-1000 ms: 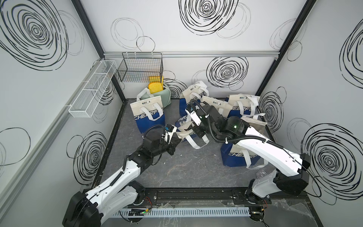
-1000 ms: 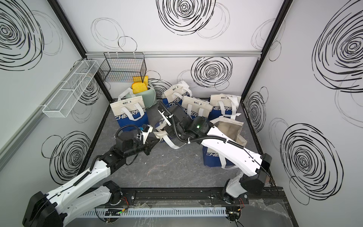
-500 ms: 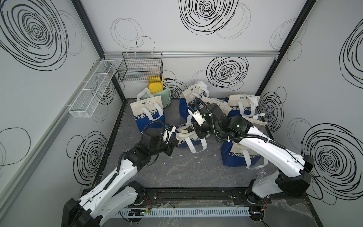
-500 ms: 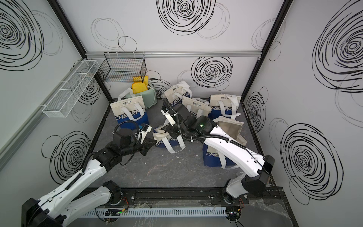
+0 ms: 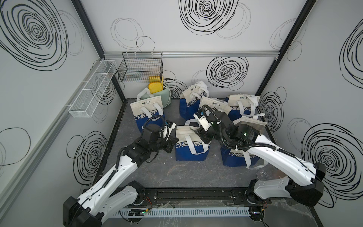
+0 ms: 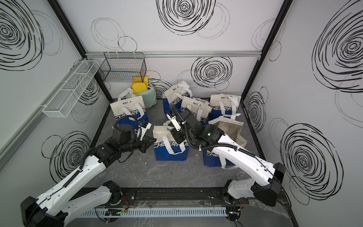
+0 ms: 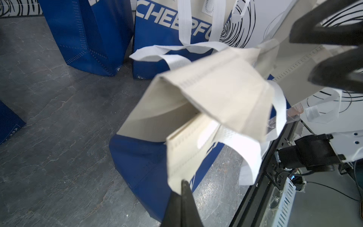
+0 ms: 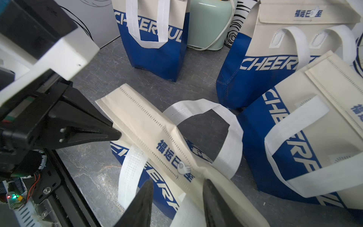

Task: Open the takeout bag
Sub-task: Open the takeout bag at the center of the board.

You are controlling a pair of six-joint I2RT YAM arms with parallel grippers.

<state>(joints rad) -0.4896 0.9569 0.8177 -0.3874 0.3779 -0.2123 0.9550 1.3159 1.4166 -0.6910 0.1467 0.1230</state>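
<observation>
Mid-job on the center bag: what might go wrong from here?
The left gripper alone pinches the center bag's cream flap; the right gripper is open, so the flap may fold back shut. The white handle loops beside the right gripper and may snag.

Floor in front of centre bag lay open. Back bags crowded close behind it; right bag stood just beside; left arm filled gap toward left bag.
</observation>
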